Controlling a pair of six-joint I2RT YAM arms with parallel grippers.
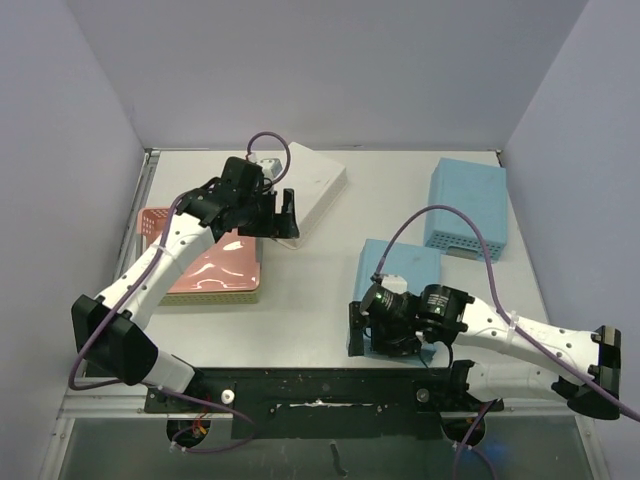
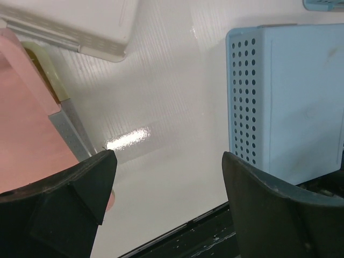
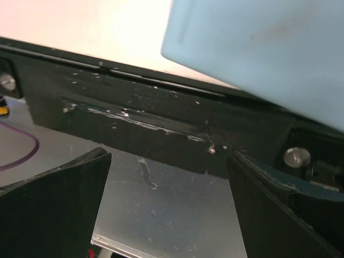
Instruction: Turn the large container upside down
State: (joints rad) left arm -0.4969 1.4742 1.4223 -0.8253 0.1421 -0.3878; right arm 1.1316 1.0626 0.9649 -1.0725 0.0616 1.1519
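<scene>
Several containers lie on the white table. A pink perforated basket with a glossy flat face up sits at the left, and its corner shows in the left wrist view. A white one is at the back, a blue perforated one at the back right, and another blue one in the middle. My left gripper is open and empty between the pink basket and the white container. My right gripper is open and empty at the middle blue container's near edge.
The black base rail runs along the table's front edge and fills the right wrist view. Grey walls close in the table on three sides. Bare table lies between the pink basket and the middle blue container.
</scene>
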